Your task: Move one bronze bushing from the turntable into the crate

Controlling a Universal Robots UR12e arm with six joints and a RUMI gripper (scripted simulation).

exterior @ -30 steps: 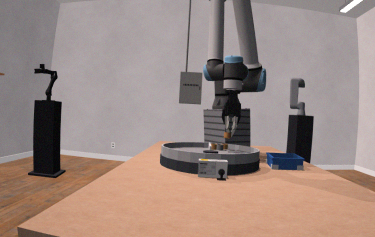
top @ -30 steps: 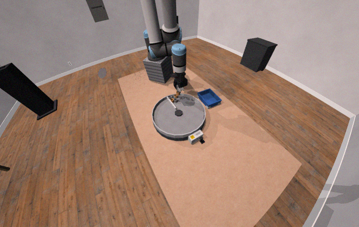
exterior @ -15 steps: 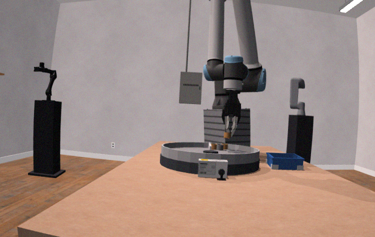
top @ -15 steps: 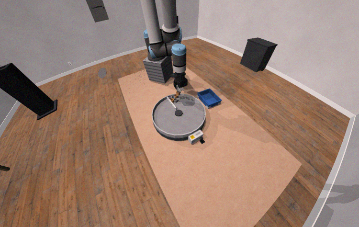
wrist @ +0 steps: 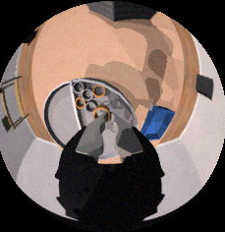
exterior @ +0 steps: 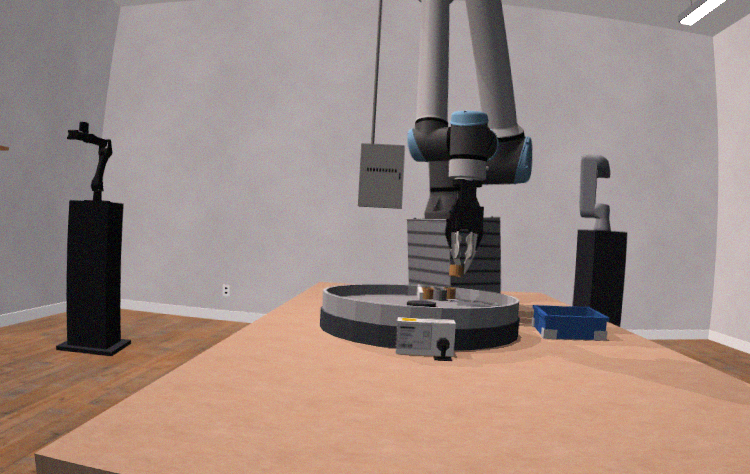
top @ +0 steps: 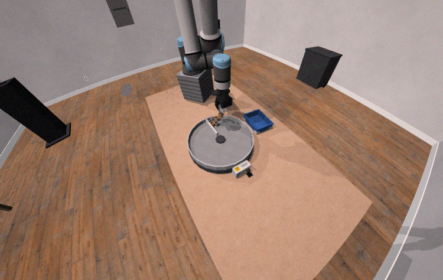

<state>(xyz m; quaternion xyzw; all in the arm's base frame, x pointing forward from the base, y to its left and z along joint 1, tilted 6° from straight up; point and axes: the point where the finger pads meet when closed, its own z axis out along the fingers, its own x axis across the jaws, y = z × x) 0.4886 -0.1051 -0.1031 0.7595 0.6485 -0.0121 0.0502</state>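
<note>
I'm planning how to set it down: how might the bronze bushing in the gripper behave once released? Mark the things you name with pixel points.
The bronze bushing (exterior: 456,270) (wrist: 94,113) looks round-walled, so it could roll if it lands on its side. Its metallic look suggests it is stiff and perhaps heavy for its size.

We cannot make out the far side of the bronze bushing (top: 220,114) (exterior: 456,270) (wrist: 101,114) at the claw (top: 222,111) (exterior: 460,269) (wrist: 108,112), whose fingertips cover part of it from the wrist. From the exterior, the rim of the turntable (top: 220,165) (exterior: 419,315) (wrist: 46,114) hides the feet of the bushings inside, and we lose their count. The upper arm (top: 185,20) (exterior: 434,58) runs out of the top edge in two views. The print on the white box (top: 241,168) (exterior: 425,336) is too small for us to read, and we cannot see the inner floor of the crate (top: 259,120) (exterior: 570,324) (wrist: 158,123) from the exterior.
</note>
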